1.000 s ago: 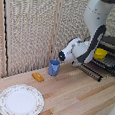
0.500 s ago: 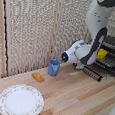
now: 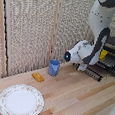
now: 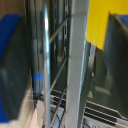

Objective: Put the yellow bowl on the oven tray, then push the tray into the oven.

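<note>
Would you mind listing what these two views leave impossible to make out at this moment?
- Grabber fingers: exterior view, hidden behind the arm's white wrist; open or shut unknown.
- Yellow dish: exterior view, mostly covered by the arm; wrist view, a blurred patch.
- Oven: exterior view, cut off by the right edge.
- Baking sheet: wrist view, blurred bars only.

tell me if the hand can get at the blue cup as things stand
Probably yes. The blue cup stands on open table, only an orange block close by on its left, but the hand is over by the baking sheet and would have to come back.

Blurred baking sheet point(image 4: 75, 70) bars fill the frame, yellow dish point(image 4: 97, 22) behind.
</note>
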